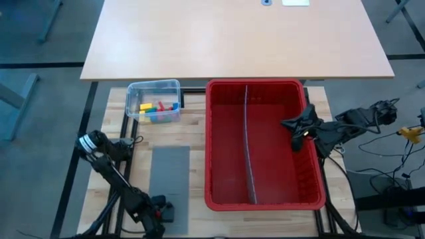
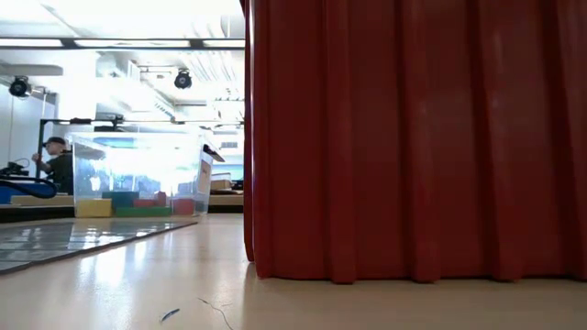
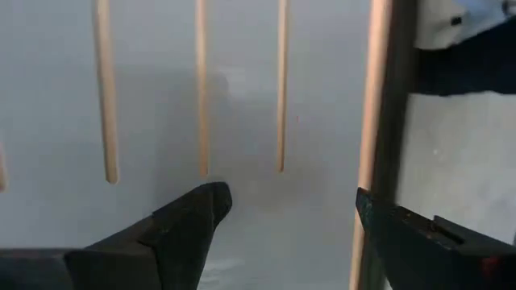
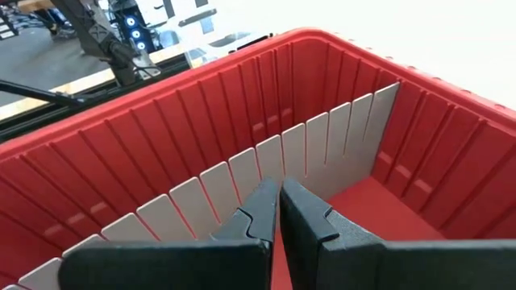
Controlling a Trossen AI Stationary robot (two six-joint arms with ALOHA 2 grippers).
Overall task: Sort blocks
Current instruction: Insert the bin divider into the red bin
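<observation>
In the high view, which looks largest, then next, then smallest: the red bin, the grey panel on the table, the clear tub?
1. The red bin, clearly largest.
2. The grey panel.
3. The clear tub, a little smaller than the panel.

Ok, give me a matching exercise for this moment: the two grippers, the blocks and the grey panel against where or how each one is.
Things:
1. left gripper
2. right gripper
3. blocks
4. grey panel

States:
A. in the clear tub
B. flat on the table, left of the red bin
C. shut, over the bin
D. open, at the table's near edge

Pairs: 1-D, 2-C, 3-A, 4-B
</observation>
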